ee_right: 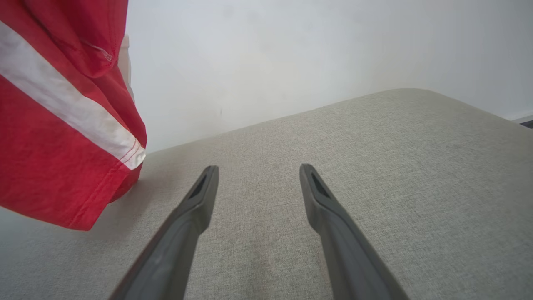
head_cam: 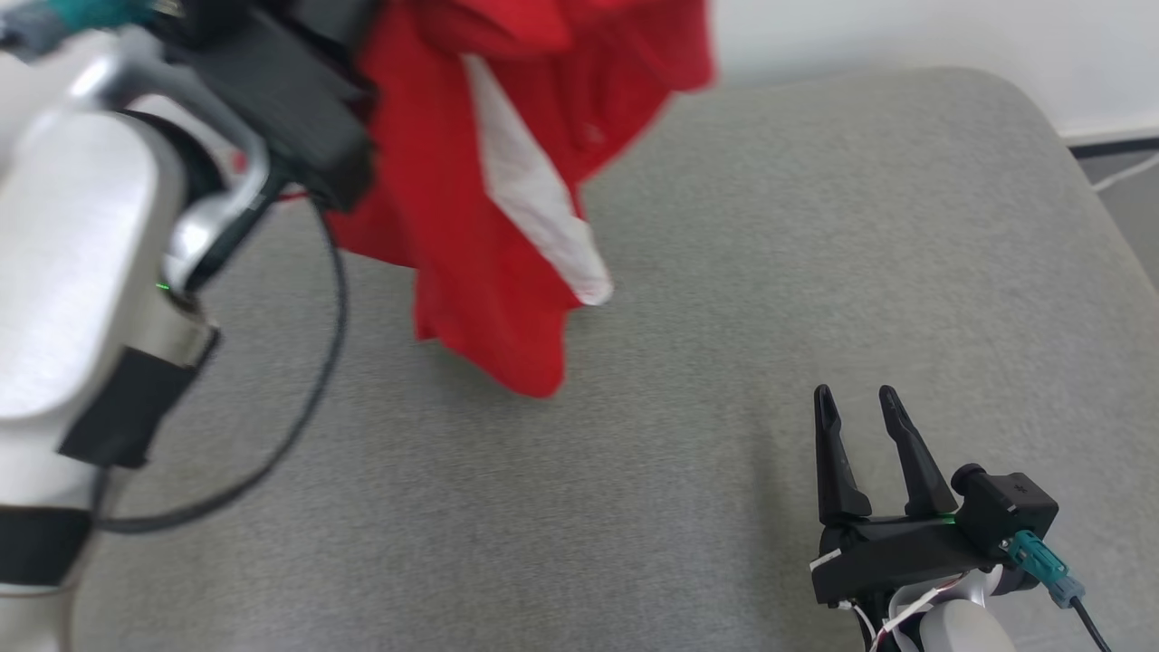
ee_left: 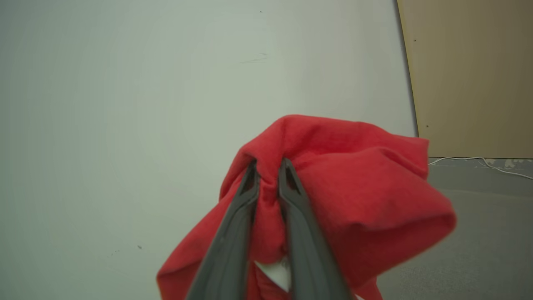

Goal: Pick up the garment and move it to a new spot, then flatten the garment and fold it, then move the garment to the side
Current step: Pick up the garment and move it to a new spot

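The left arm's pale forearm is raised over the left side of the grey fabric-covered bench, with a black cable looping down from its wrist. The left gripper is closed narrow on a bunched fold of the red garment. Its two dark fingers pinch the cloth between them, and the fabric bulges around and beyond the fingertips. From that grip the garment hangs down in loose folds, lifted off the bench. A white stripe runs diagonally across the cloth towards its lower hem. The lowest corner hangs close over the bench, and whether it touches the surface cannot be told. Beyond the left gripper are a pale wall and, further right, a tan panel with a white cable lying at its foot. The right gripper is low over the near right part of the bench, its fingers spread wide with nothing between them but bare grey fabric. In the right wrist view the garment hangs up and to the left of the right gripper, well apart from it, with the white stripe slanting down to a stitched hem. The bench stretches ahead of the fingertips to its rounded far edge.
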Controlling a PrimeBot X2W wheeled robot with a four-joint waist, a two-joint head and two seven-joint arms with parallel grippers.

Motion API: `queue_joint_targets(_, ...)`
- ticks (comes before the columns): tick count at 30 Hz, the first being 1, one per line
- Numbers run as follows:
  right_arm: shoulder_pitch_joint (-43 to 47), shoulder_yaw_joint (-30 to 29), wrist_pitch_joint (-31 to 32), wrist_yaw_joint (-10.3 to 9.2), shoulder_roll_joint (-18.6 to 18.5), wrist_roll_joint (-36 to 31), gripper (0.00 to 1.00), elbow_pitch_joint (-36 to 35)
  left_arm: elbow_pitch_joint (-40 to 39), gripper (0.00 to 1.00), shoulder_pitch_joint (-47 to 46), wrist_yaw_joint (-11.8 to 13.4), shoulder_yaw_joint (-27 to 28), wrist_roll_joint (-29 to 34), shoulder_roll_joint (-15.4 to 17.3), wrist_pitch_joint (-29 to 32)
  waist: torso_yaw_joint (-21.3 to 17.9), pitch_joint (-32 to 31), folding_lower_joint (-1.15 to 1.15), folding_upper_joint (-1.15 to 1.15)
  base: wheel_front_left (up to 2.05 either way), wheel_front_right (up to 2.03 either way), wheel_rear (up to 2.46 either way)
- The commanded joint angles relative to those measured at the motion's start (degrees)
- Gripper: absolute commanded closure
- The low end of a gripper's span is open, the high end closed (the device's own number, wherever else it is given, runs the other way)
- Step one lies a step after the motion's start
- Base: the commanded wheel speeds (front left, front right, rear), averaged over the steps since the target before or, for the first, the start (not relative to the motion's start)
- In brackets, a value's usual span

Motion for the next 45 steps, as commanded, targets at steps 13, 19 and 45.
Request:
queue_joint_targets(13, -0.3, -0.6, -0.1, 0.04, 0.0, 0.3, 0.00, -0.5, -6.3, 1.00, 10.5, 4.3, -2.2, -3.1, -1.1, 1.9, -3.3, 2.3, 0.00, 0.00, 0.00, 0.00, 0.00)
queue_joint_targets(19, -0.4, -0.5, -0.1, 0.04, 0.0, -0.3, 0.00, 0.2, -2.9, 1.00, 19.1, 6.7, -1.9, -4.0, 0.1, -2.1, -2.2, 3.1, 0.00, 0.00, 0.00, 0.00, 0.00)
queue_joint_targets(45, 1.2, 1.2, -0.1, 0.04, 0.0, -1.7, 0.00, 2.8, 10.3, 0.00, 32.2, 14.2, 1.9, -0.5, -3.7, -22.1, 1.0, -0.9, 0.00, 0.00, 0.00, 0.00, 0.00)
